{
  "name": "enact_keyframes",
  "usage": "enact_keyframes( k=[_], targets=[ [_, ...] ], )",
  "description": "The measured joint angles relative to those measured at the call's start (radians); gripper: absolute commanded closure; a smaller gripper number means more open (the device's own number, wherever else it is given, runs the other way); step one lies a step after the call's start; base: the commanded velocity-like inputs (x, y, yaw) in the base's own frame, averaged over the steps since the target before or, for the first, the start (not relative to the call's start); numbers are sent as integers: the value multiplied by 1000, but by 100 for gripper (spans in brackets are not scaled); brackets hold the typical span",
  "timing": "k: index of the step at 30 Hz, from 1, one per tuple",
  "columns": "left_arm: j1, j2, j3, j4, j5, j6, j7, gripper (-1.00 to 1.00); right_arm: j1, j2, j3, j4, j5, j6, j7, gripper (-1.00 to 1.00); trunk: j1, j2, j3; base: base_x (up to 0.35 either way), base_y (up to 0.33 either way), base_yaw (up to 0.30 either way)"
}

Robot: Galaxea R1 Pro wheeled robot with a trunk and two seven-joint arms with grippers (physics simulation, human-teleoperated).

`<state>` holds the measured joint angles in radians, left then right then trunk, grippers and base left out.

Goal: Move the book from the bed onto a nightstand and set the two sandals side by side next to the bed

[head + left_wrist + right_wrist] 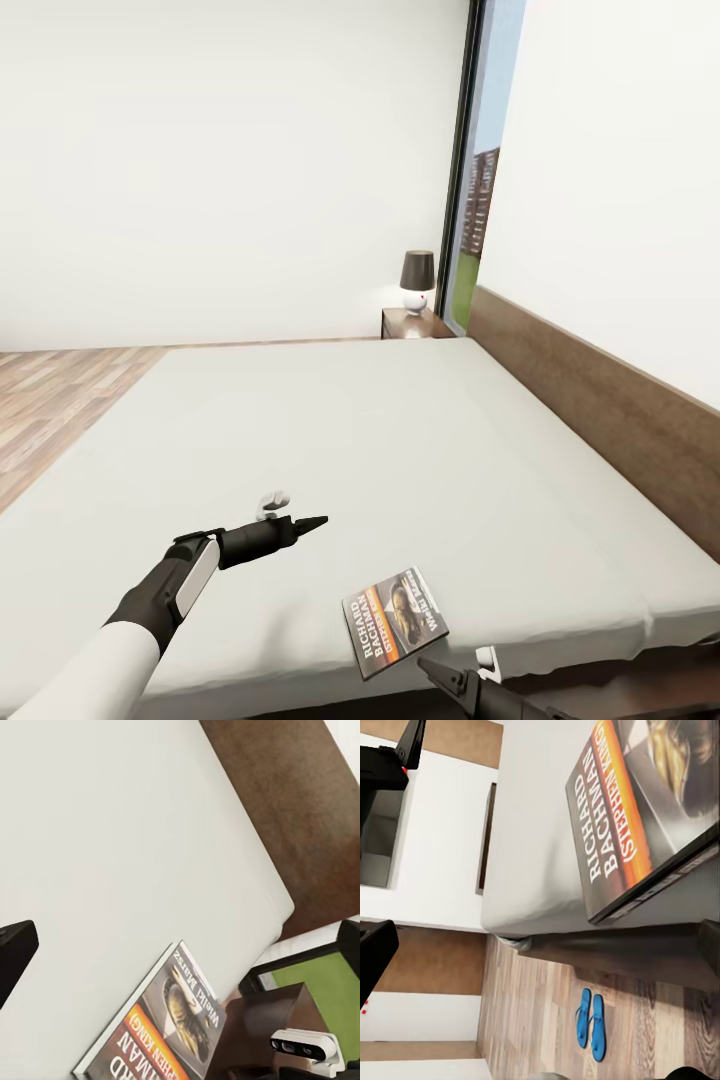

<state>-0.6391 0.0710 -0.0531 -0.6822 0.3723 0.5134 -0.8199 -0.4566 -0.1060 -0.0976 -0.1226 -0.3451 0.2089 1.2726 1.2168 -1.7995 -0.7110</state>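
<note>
While I look down from my head camera, a very wide bed (pixel 380 450) with a smooth off-white mattress fills most of the scene, its long brown wooden headboard (pixel 610 410) running along the white wall on my right. The book (pixel 395 621), a thin dark paperback with white "RICHARD BACHMAN" lettering and an orange band, lies flat on the mattress close to the bed's near edge.

My left claw (pixel 312 523) hovers low over the mattress, well to the left of the book and apart from it, its dark tip pointing toward the headboard; the fingers stand wide apart. My right claw (pixel 445 673) sits at the near edge of the bed, just beside the book's lower corner; I cannot tell whether it touches the book, or whether its fingers stand apart or together.

At the far end of the bed, a reddish-brown nightstand (pixel 405 324) stands by a tall dark-framed window (pixel 480 180). A small lamp (pixel 417 280) with a dark shade and a round white base sits on it.

In my right wrist view, two blue sandals (pixel 591 1023) lie side by side on the brown wood-plank floor (pixel 540 1020), near the bed.
</note>
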Motion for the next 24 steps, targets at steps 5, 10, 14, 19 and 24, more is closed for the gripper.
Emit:
enact_keyframes(
  k=[5, 10, 14, 19, 24],
  targets=[
    [0, 0, 0, 0, 0, 0, -1, -100, 0, 0, 0, 0, 0, 0, 0, -100, 19, -35, -16, 0, 0, 0],
    [0, 0, 0, 0, 0, -1, -1, -100, 0, 0, 0, 0, 0, 0, 0, -100, 27, -49, -22, 0, 0, 0],
    [0, 0, 0, 0, 0, 0, -1, -100, 0, 0, 0, 0, 0, 0, 0, -100, 27, -49, -22, 8, 0, 0],
    [0, 0, 0, 0, 0, -1, -1, -100, 0, 0, 0, 0, 0, 0, 0, -100, 27, -49, -22, 155, 0, 0],
    [0, 0, 0, 0, 0, -1, -1, -100, 0, 0, 0, 0, 0, 0, 0, -100, 27, -49, -22, 32, 0, 0]
  ],
)
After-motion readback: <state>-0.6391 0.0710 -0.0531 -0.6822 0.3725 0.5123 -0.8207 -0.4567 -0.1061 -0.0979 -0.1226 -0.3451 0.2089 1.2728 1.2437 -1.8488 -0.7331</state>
